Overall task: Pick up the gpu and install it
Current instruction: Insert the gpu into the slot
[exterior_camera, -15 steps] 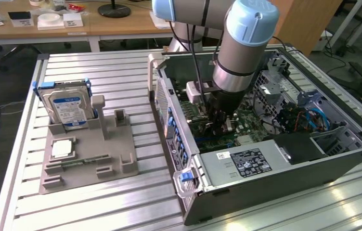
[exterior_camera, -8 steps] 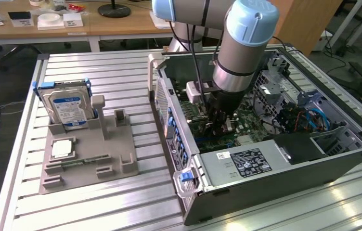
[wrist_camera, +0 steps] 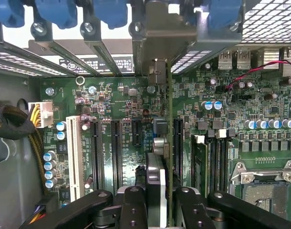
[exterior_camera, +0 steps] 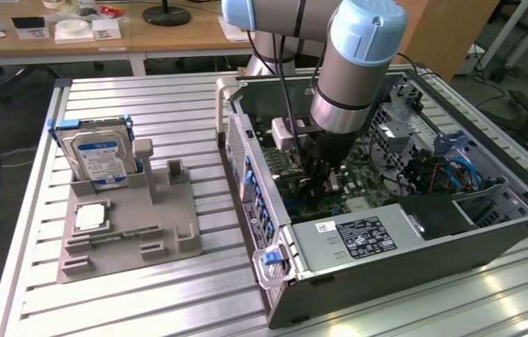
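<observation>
In the wrist view the gpu point(wrist_camera: 156, 164) is seen edge-on, a thin dark card with a bulky cooler on one face. It stands upright over the green motherboard point(wrist_camera: 112, 102). My gripper point(wrist_camera: 157, 204) is opening around it, with a black finger point(wrist_camera: 131, 207) on each side of the card. The card's thin edge runs beside a long black expansion slot point(wrist_camera: 178, 143), and its metal bracket point(wrist_camera: 157, 45) reaches the case's rear slot openings. Whether the card sits in the slot cannot be told. In the exterior view my gripper point(exterior_camera: 319, 181) reaches down inside the open computer case point(exterior_camera: 414, 246).
Blue latches point(wrist_camera: 64, 12) line the rear slot covers. A white slot point(wrist_camera: 74, 157), memory slots point(wrist_camera: 212, 162) and the CPU socket point(wrist_camera: 267, 191) lie around the card. On the exterior view's left, a grey fixture point(exterior_camera: 166, 232) holds a hard drive point(exterior_camera: 100, 158), a chip point(exterior_camera: 90, 216) and a memory stick point(exterior_camera: 119, 235).
</observation>
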Available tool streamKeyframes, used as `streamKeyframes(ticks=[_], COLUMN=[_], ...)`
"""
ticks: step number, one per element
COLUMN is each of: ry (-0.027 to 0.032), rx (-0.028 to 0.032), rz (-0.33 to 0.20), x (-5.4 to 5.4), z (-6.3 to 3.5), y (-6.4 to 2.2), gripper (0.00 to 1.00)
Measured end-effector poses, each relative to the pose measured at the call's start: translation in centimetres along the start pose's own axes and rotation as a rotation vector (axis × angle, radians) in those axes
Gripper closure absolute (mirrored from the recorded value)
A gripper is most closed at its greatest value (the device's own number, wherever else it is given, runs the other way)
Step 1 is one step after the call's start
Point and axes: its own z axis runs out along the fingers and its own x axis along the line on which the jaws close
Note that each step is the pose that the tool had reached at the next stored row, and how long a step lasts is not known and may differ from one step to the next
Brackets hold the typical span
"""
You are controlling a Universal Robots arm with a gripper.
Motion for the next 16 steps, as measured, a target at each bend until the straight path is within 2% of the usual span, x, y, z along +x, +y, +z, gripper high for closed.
streamKeyframes(ticks=[6, 16], ry=[-0.0001, 0.0002], rx=[0.0, 0.0], rz=[0.0, 0.0], x=[0.1, 0.13], z=[0.02, 0.68], y=[0.0, 0.0], gripper=[0.72, 0.72])
